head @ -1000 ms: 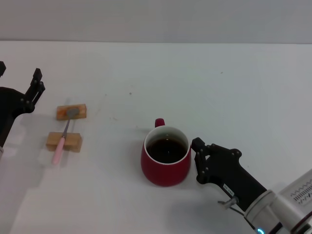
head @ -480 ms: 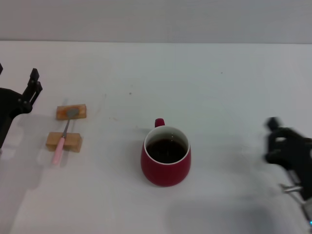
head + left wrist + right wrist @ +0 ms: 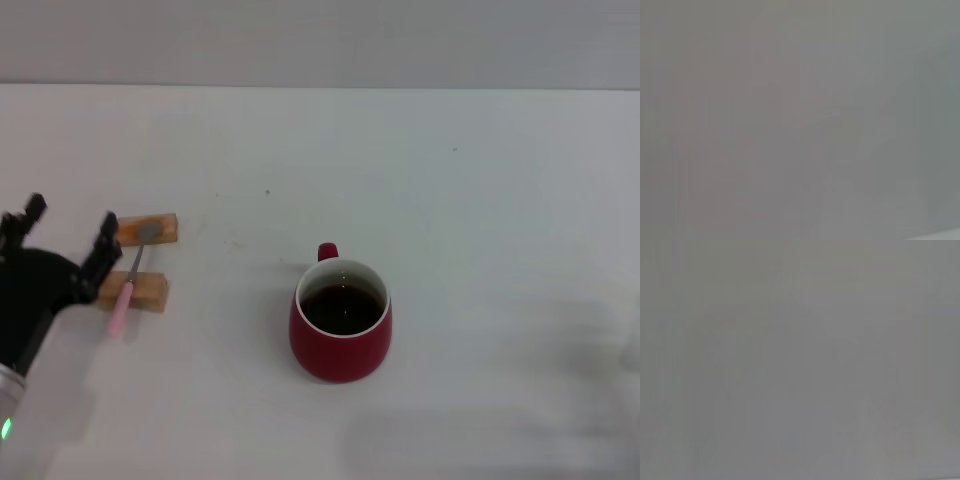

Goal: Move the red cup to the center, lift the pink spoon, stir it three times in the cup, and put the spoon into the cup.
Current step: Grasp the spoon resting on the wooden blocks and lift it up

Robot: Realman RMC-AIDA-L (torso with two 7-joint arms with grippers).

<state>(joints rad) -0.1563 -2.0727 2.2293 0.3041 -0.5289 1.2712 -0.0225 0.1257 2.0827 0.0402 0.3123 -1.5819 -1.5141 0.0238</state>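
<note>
The red cup [image 3: 340, 322] stands upright near the middle of the white table [image 3: 450, 200], handle toward the far side, dark inside. The pink spoon [image 3: 126, 287] lies across two small wooden blocks at the left, bowl on the far block [image 3: 147, 229], handle over the near block [image 3: 139, 291]. My left gripper [image 3: 68, 243] is open, just left of the spoon, its fingers [image 3: 103, 245] near the blocks. My right gripper is out of view. Both wrist views show only plain grey.
The table's far edge meets a grey wall at the top of the head view. The two wooden blocks are the only other objects on the table.
My right gripper left the cup's side and withdrew right, out of view. My left gripper moved from the far left edge toward me and closer to the spoon. The cup stayed put.
</note>
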